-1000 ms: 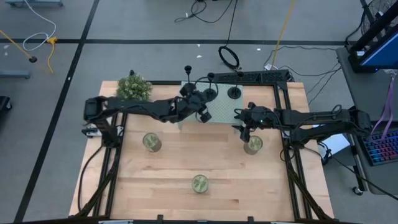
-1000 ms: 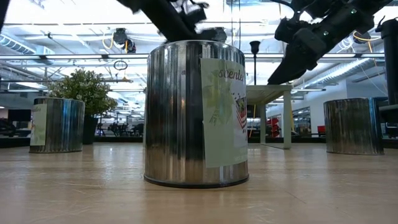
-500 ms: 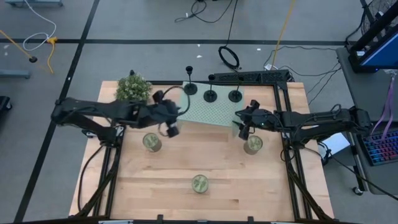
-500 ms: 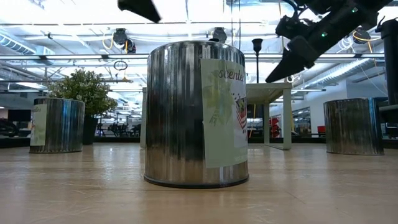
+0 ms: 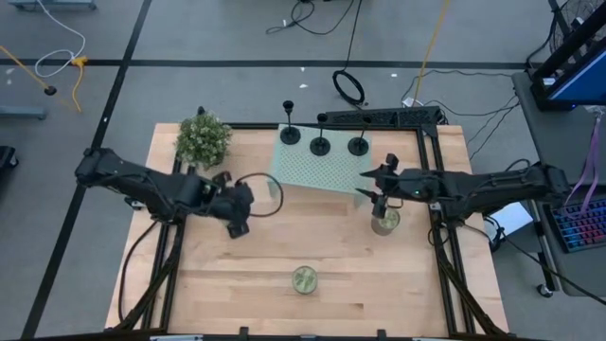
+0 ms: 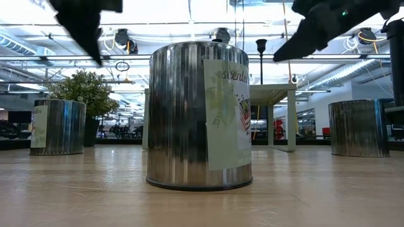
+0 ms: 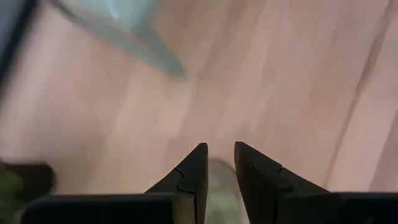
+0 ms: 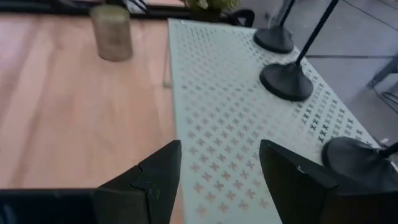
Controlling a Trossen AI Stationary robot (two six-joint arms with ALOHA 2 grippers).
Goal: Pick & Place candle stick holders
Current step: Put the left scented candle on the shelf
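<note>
The pale wooden table (image 5: 284, 256) is seen from above, with the perforated pale-green raised platform (image 5: 322, 170) set at its far edge. On that platform's far edge the three matte-black candle stick holders, disc bases with thin stems, are lined up: one (image 5: 290, 135) at the left corner, one (image 5: 321, 146) in the middle, one (image 5: 358, 145) towards the right. None is held. Three squat greenish-gold jars are spread over the table: one (image 5: 304, 279) near the front edge, one (image 5: 384, 223) by the right edge, one (image 6: 58, 126) under the left arm.

The right gripper (image 5: 376, 188) is held off the platform's right corner, fingers about half open and empty, the holders just ahead in its wrist view. The left gripper (image 5: 237, 224) is still moving over the left-hand jar, fingers drawn nearly together on nothing.

The step in hand is judged to be the left arm's move away from the holders. Next, a thin stem must be centred between the right fingers before closing, or the holder could be tipped.
</note>
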